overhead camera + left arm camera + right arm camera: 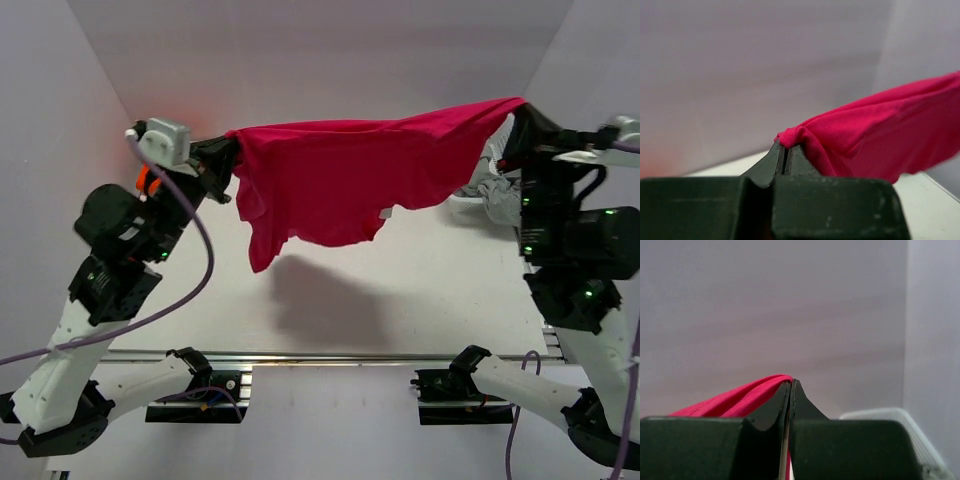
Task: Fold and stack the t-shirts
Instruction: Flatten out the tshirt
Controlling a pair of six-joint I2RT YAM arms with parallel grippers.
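A magenta-red t-shirt hangs stretched in the air above the white table, held by both arms. My left gripper is shut on its left corner. In the left wrist view the cloth bunches at the tips of the gripper. My right gripper is shut on the right corner, raised high. The right wrist view has the red cloth running left from the closed gripper. The shirt's lower edge dangles lowest at the left. An orange t-shirt is partly in view behind my left arm.
A grey-white crumpled cloth lies in a white basket at the table's right side, behind the right arm. White walls close in the table at the back and both sides. A metal rail runs along the near edge.
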